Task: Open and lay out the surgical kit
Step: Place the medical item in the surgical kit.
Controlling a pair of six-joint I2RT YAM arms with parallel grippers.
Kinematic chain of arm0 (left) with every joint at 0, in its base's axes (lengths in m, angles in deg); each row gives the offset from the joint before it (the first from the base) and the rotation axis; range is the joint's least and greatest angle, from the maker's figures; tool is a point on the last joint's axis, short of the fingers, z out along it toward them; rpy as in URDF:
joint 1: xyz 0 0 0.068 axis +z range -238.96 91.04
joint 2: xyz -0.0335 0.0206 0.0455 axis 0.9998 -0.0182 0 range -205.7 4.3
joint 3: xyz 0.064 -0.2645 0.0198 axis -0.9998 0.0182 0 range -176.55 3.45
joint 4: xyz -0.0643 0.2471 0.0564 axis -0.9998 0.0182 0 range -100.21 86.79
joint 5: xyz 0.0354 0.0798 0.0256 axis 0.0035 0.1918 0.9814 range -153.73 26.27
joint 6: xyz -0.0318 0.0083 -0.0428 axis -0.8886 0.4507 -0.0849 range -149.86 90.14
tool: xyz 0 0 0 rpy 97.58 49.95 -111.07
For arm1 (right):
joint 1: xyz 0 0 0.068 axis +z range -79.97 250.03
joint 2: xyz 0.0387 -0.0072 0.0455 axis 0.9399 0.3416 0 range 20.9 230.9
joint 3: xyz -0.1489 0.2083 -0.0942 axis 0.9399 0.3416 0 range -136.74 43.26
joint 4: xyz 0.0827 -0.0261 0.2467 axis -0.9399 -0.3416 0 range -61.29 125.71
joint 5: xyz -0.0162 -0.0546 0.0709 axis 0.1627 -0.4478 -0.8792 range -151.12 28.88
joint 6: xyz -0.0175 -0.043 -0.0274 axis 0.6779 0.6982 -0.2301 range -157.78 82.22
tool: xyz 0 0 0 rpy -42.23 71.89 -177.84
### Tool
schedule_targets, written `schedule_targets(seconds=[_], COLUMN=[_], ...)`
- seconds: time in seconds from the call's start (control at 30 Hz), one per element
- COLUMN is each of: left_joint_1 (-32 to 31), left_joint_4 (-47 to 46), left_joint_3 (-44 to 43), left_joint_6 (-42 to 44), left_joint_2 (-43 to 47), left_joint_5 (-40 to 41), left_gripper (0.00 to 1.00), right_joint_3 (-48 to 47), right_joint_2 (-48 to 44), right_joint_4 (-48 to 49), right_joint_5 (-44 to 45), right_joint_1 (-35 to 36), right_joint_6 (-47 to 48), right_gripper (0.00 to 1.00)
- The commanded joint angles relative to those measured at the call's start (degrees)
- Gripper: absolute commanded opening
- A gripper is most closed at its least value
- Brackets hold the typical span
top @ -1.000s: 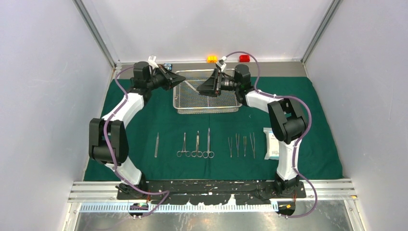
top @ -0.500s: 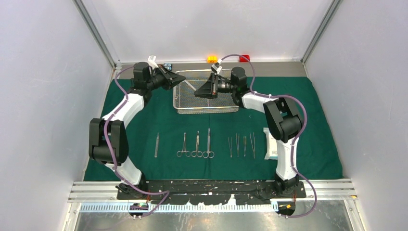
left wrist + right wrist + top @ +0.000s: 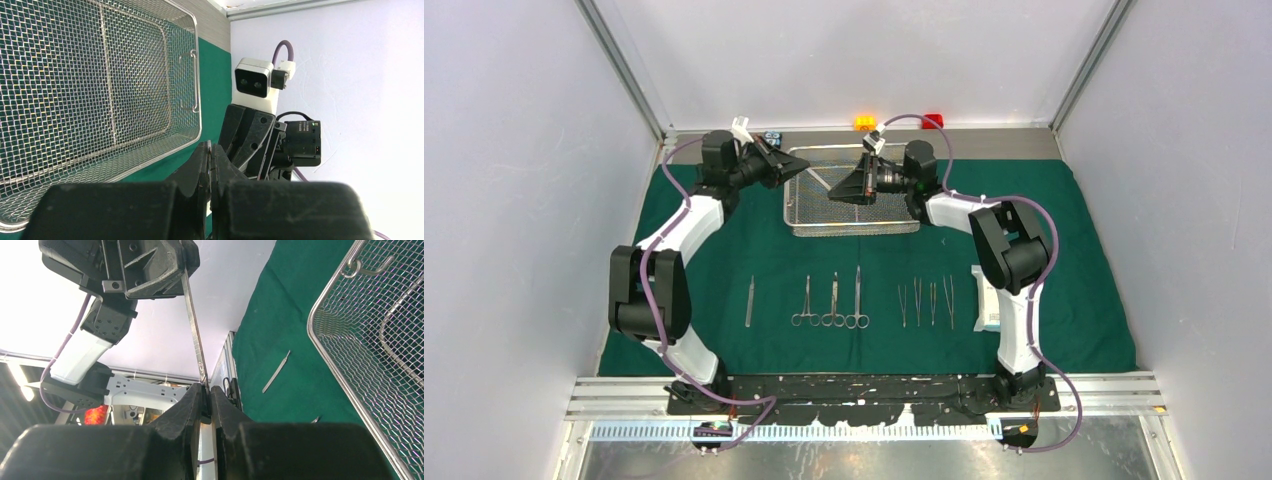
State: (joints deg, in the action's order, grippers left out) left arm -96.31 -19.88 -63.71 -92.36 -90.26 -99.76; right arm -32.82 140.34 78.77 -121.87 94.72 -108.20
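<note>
1. Right fingers (image 3: 189, 407) are pinching, narrowly set, on the lower end of a slim steel instrument (image 3: 195, 330). Your left fingers (image 3: 167, 262) are clamping its other end, fully closed.
2. You are holding that instrument in the air between both arms, slanting above the far left part of the wire-mesh tray (image 3: 854, 228).
3. Most of the task is looking done. The green cloth (image 3: 724, 260) is lying spread on the tabletop. A single slim tool (image 3: 750, 301), three ring-handled instruments (image 3: 833, 300), four tweezers (image 3: 917, 298) and the white-blue packet (image 3: 986, 305) are lying in a row near you.
4. No other instruments are showing in the tray, so laying this piece down is probably what is remaining.
5. Both arms are reaching far forward with elbows out, their wrists pointing inward toward each other over the tray.
</note>
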Motion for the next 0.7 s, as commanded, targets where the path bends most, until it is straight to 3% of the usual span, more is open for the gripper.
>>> schedule_targets(seconds=[0.0, 0.13, 0.33, 0.57, 0.67], left_joint_1=[0.3, 0.3, 0.3, 0.3, 0.3], left_joint_4=[-2.9, -2.8, -0.2, 6.6, 10.8], left_joint_3=[0.3, 0.3, -0.7, -2.9, -3.2], left_joint_6=[1.7, 2.5, 10.7, 29.0, 39.7], left_joint_2=[3.0, 3.0, 4.0, 5.8, 8.2], left_joint_5=[0.2, -0.1, -1.0, -5.1, -4.6], left_gripper=[0.0, 0.0, 0.04, 0.41, 0.62], right_joint_3=[-2.4, -2.9, -2.2, -1.0, 0.1], right_joint_2=[0.0, 0.3, -0.1, -1.6, -2.4], right_joint_4=[4.4, 4.9, 2.8, -0.6, -2.3], right_joint_5=[-0.8, -1.2, -1.6, -2.4, -2.7], right_joint_1=[0.0, -0.5, -0.7, -0.6, -0.6], right_joint_6=[-0.8, -1.1, 1.2, 5.0, 7.0], right_gripper=[0.15, 0.01, 0.0, 0.0, 0.0])
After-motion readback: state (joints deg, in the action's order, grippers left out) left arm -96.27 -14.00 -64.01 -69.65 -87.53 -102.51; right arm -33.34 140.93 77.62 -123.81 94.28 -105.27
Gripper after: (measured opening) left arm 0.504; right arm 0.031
